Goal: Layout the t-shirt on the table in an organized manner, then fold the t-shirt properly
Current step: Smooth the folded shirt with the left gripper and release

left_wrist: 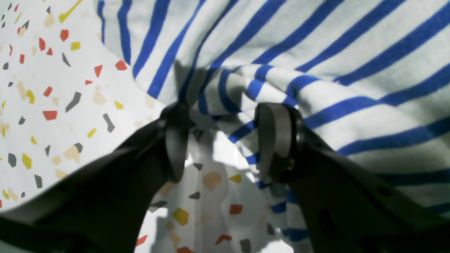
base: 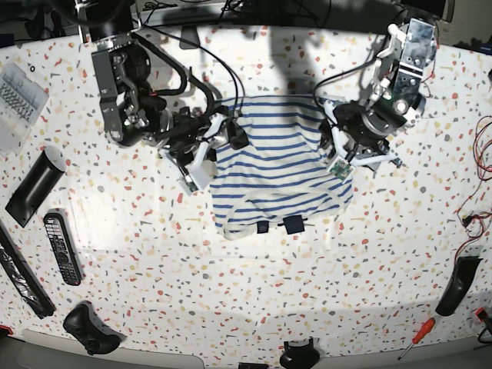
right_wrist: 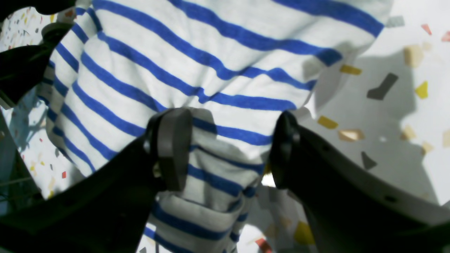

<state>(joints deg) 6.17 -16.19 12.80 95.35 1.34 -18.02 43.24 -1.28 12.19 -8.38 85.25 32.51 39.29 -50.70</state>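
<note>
- T-shirt [base: 277, 165] lay mid-table, a bit toward the far side, bunched and rumpled, not flat; white w/ thin blue stripes.
- Two small dark tags [base: 279, 225] showed at its near edge in base view, side by side.
- Shirt sat between both arms, each gripper at one side edge of the cloth.
- Left gripper [left_wrist: 221, 140] (base view's right side): jaws stood apart, w/ a fold of shirt hem bulging into the gap from above and from the right-hand pad's side. Cloth touched that pad; the other pad was over bare table. Not clamped, cloth not pinched between both pads.
- Right gripper [right_wrist: 228, 147] (base view's left side): jaws also spread wide, striped cloth filling the gap and draping down between them. Left-hand pad lay against the fabric; whether the right-hand finger touched it, can't tell. No squeeze visible, so released rather than gripping.
- Table [base: 231, 292]: white top w/ red, orange, grey, yellow flecks, shirt resting directly on it; arm shadows fell across cloth and tabletop in wrist views.
- Around, well apart from shirt: black remote [base: 61, 247] and a long black bar [base: 34, 187] at the left edge, a clear plastic tray [base: 15, 96] far left.
- Near edge: black game controller [base: 91, 329], a red-handled screwdriver [base: 417, 338] near the right corner, black handle-shaped item [base: 455, 286] beside it.
- Red wires [base: 480, 181] ran along the right edge.
- Cables [base: 200, 54] trailed from the arm bases at the far side.
</note>
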